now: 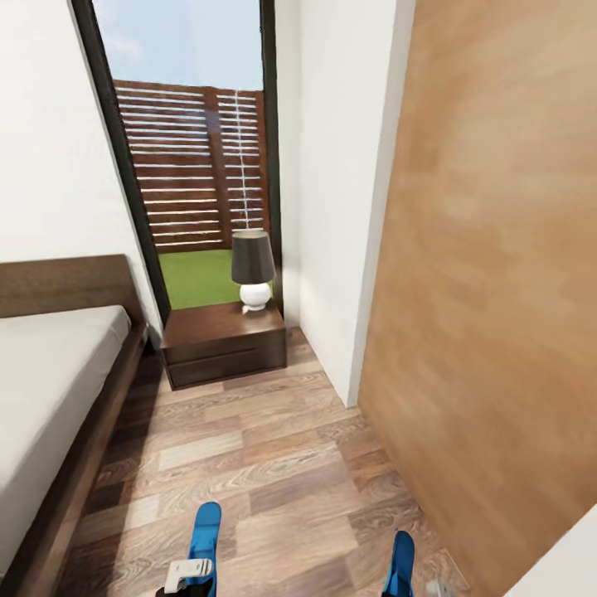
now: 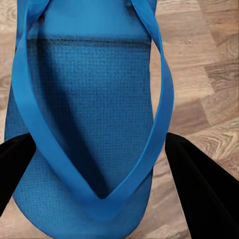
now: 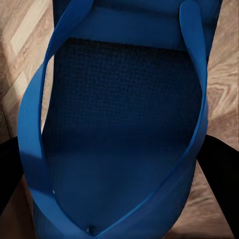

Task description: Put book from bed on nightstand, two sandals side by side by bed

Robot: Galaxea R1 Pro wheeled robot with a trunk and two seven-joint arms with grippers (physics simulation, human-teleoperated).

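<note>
From the head camera, the bedroom runs ahead along a wood-plank floor (image 1: 274,464) to a tall dark-framed window (image 1: 195,157). The bed (image 1: 50,398) lies at the left, its pale mattress bare where it shows. The nightstand (image 1: 224,342) stands below the window, just beside the bed's head end, with a dark-shaded table lamp (image 1: 253,269) on its top. A brown wood panel (image 1: 497,274) covers the wall at the right. At the lower edge, the left sandal (image 1: 205,531) rises above the left gripper (image 1: 189,570), and the right sandal (image 1: 400,562) stands up well apart from it, nearer the panel.

In the left wrist view, the blue sandal (image 2: 89,124) sits between the two dark fingers (image 2: 199,184), straps facing the camera, floor behind; the fingers appear clenched on its sides.

In the right wrist view, the other sandal (image 3: 124,129) lies between dark fingers (image 3: 221,174) at both edges, seemingly gripped, though shadow blurs the contact.
</note>
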